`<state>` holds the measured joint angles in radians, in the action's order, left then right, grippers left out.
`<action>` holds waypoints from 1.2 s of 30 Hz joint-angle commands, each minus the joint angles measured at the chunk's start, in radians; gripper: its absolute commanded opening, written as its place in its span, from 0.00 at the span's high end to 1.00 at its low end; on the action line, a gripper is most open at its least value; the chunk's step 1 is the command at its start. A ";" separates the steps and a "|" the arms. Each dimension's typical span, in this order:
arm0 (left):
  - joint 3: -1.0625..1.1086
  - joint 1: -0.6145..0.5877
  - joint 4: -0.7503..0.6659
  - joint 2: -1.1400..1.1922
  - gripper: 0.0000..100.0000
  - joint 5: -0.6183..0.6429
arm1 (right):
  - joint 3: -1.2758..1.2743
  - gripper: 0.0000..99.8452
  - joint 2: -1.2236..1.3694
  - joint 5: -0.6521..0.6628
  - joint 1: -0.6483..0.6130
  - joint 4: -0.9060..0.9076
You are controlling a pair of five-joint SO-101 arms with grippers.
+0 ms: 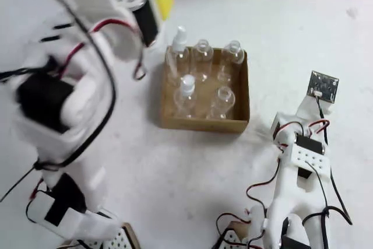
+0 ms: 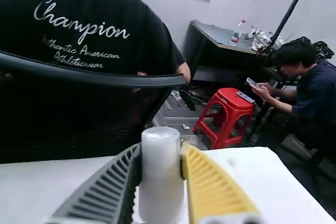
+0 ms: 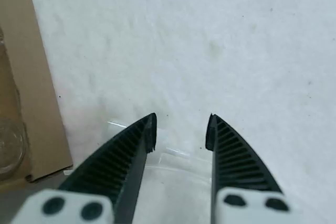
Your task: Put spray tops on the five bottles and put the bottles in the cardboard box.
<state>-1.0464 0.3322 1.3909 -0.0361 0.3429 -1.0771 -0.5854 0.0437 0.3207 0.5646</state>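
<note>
Five bottles [image 1: 222,102] are counted in the one cardboard box [image 1: 201,124], standing upright in two rows. Two, on the left of the box in the high view, are already fitted with white spray heads, and three are seen with bare necks. One spray top [image 2: 160,182] is clamped upright between the grey and yellow fingers of the left gripper [image 2: 160,151], which is held high above the table [image 1: 291,27], near the far left corner of the box. The right gripper [image 3: 181,129] is found low over the table just beside a corner of the box, its black fingers spread apart. A faint glassy outline between them cannot be identified, and nothing is judged to be gripped. From here, the likeliest failure is judged to be a missed neck: the top is pinched only by its sides, so it could be tilted or slipped on contact. The bottles look light, close-packed and unbraced, so one could be toppled, or its neighbours shoved, if the top is pressed down off-centre.
</note>
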 commanded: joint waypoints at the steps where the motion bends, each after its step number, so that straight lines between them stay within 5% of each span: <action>1: 0.146 0.088 -0.180 -0.007 0.98 -0.014 | 0.003 0.86 0.001 0.012 -0.010 -0.018; 10: 0.315 0.150 -0.338 -0.015 0.98 -0.097 | 0.006 0.86 0.001 0.012 -0.010 -0.018; 16: 0.362 0.166 -0.135 -0.170 0.98 -0.083 | 0.006 0.86 0.001 0.012 -0.012 -0.018; 22: 0.597 0.127 -0.199 -0.397 0.98 -0.084 | 0.008 0.86 0.001 0.012 -0.012 -0.018; 25: 0.798 0.113 -0.345 -0.499 0.98 -0.084 | 0.006 0.86 0.001 0.012 -0.012 -0.018; 29: 1.039 0.087 -0.729 -0.575 0.98 -0.087 | 0.005 0.86 0.001 0.012 -0.012 -0.018; 36: 1.252 0.107 -1.221 -0.441 0.98 -0.281 | 0.005 0.86 0.001 0.012 -0.012 -0.018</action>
<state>0.1565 0.4411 0.4457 -0.5501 0.1450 -1.0771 -0.5854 0.0437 0.3207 0.5646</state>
